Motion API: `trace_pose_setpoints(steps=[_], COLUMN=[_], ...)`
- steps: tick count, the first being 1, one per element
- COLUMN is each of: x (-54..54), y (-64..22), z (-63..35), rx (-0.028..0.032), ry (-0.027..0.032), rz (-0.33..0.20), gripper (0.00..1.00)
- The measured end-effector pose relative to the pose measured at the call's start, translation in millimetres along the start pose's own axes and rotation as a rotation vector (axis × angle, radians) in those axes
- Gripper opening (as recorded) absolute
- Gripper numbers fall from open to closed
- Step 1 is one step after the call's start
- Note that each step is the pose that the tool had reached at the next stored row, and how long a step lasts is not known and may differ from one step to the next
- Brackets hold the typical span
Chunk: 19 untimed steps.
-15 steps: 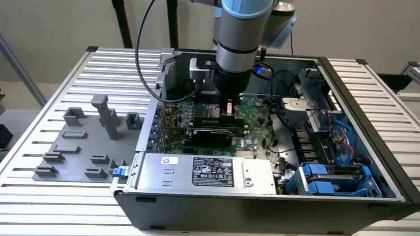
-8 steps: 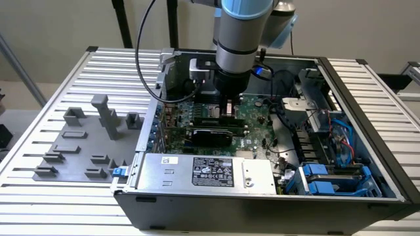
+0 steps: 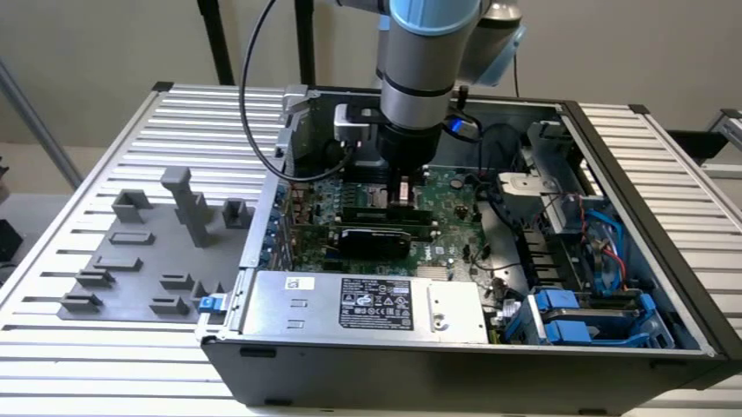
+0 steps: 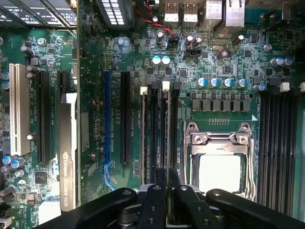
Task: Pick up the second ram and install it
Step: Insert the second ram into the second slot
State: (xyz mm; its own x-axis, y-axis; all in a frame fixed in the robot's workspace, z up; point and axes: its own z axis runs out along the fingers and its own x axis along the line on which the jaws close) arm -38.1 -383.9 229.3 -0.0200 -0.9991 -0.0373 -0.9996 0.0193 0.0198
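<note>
The arm (image 3: 427,61) is being held almost straight down over the open computer case (image 3: 649,174), which is lying on a ribbed metal table (image 3: 104,139), and the gripper (image 3: 401,189) is being held still among the slots at the middle of the motherboard (image 3: 453,217). In the wrist view the gripper (image 4: 167,183) is seen with its two black fingers (image 4: 153,200) drawn close together, a thin upright edge being pinched between them. That edge is taken to be the second ram (image 4: 167,177), standing on end directly over one of the long memory slots (image 4: 165,129) just beside the processor socket (image 4: 219,162); whether it is already seated in the slot cannot be told. A neighbouring slot (image 4: 151,129) with white latches at its end is lying just beside it. Room around the fingers is being narrowed by a dark expansion card (image 3: 371,236) towards the power supply (image 3: 360,302) at the case's near edge, and by loose cables (image 3: 499,139) towards the exterior view's right. On the table outside the case's wall, on the exterior view's left, grey holder blocks (image 3: 174,234) are standing well apart from the gripper.
</note>
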Motion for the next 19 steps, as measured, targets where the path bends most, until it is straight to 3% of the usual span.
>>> trace_pose_setpoints(steps=[19], x=[0.1], y=[0.0], z=[3.4], rx=[0.0009], ry=[0.0045], rz=[0.0], gripper=[0.0])
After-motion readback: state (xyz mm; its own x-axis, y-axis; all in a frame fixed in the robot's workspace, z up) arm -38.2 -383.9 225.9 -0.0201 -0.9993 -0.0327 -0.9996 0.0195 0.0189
